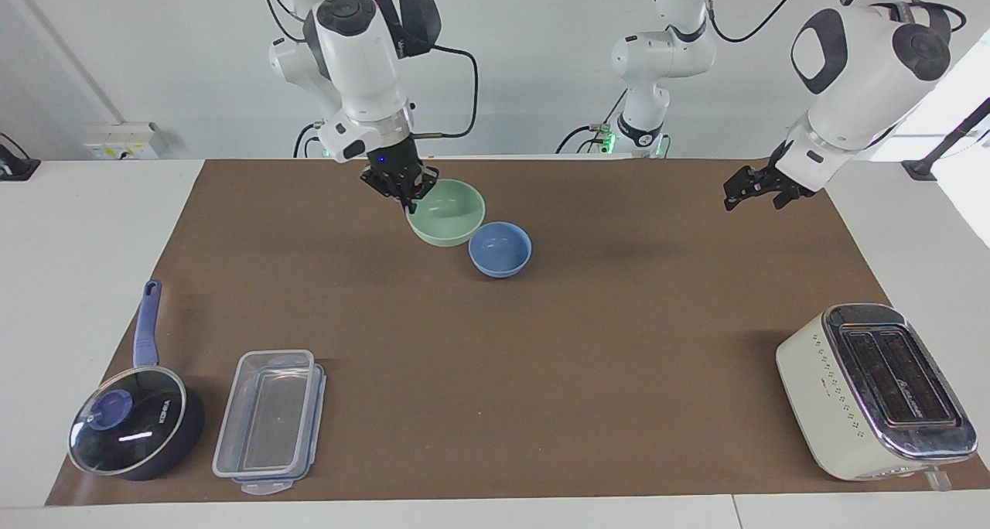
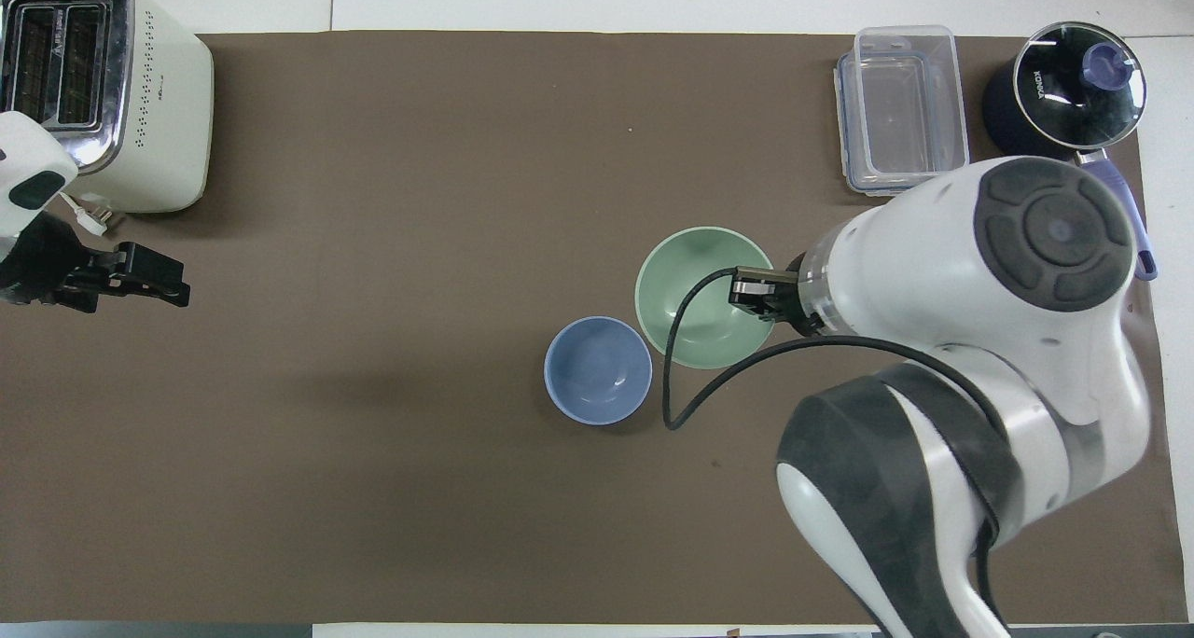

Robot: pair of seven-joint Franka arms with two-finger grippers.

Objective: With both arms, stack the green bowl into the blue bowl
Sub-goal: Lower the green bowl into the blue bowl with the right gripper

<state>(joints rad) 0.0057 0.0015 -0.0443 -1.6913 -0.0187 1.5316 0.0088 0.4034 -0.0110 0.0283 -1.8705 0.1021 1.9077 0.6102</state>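
Note:
The blue bowl (image 1: 500, 248) (image 2: 597, 369) stands alone on the middle of the brown mat. The green bowl (image 1: 452, 213) (image 2: 695, 293) hangs tilted well above the mat, right beside the blue bowl toward the right arm's end. My right gripper (image 1: 407, 195) (image 2: 752, 294) is shut on the green bowl's rim, on the side away from the blue bowl. My left gripper (image 1: 744, 191) (image 2: 157, 282) is raised over the mat's edge at the left arm's end, open and holding nothing.
A cream toaster (image 1: 874, 394) (image 2: 103, 97) sits at the left arm's end, farthest from the robots. A clear lidded container (image 1: 271, 421) (image 2: 900, 106) and a dark blue lidded saucepan (image 1: 131, 428) (image 2: 1073, 92) stand at the right arm's end.

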